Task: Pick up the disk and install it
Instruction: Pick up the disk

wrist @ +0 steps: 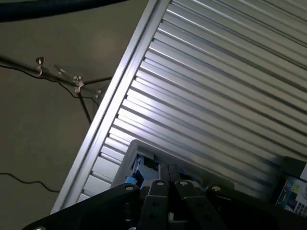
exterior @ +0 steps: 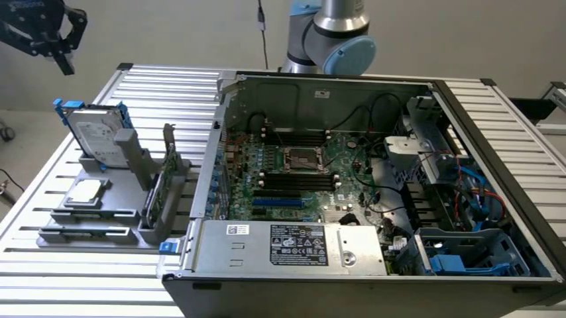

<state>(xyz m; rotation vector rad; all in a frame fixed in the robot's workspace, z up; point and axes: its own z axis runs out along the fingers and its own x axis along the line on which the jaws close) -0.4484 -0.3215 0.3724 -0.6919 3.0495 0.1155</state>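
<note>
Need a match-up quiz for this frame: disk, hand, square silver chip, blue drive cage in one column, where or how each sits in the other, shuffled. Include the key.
Column 1
1. disk
2. hand
3. square silver chip
4. blue drive cage

Column 2
A. lying flat on the grey holder
B. inside the open computer case, at the exterior view's right
C. shut, raised above the table
D. standing on edge in the grey holder

Pairs: 1-D, 2-C, 3-A, 4-B
</note>
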